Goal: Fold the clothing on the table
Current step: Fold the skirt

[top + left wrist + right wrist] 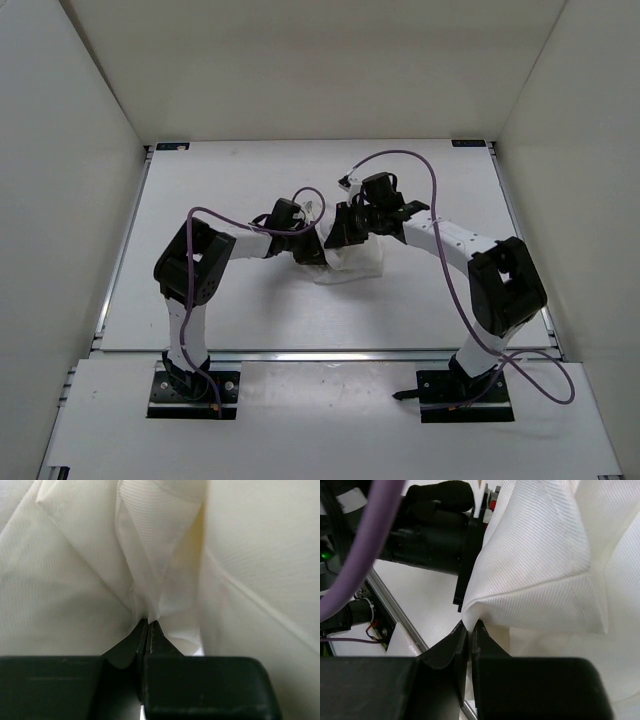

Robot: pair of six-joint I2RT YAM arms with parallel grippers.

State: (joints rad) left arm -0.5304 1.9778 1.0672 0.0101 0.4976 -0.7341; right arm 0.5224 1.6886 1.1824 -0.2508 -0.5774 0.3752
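The white clothing [352,262] sits bunched in the middle of the table [240,190], mostly hidden under both wrists. My left gripper [312,250] comes in from the left and is shut on a pinch of the clothing [150,570], whose ribbed folds rise above the tips of that gripper [149,622]. My right gripper [340,236] reaches in from the right and is shut on a folded corner of the clothing [545,565], the fabric pinched between the tips of that gripper [470,625]. The two grippers are close together over the bundle.
White walls [60,200] enclose the table on three sides. A metal rail [320,354] runs along the front edge, with the arm bases [195,392] in front of it. Purple cables [440,200] loop over both arms. The left arm's black wrist [435,530] fills the right wrist view's upper left.
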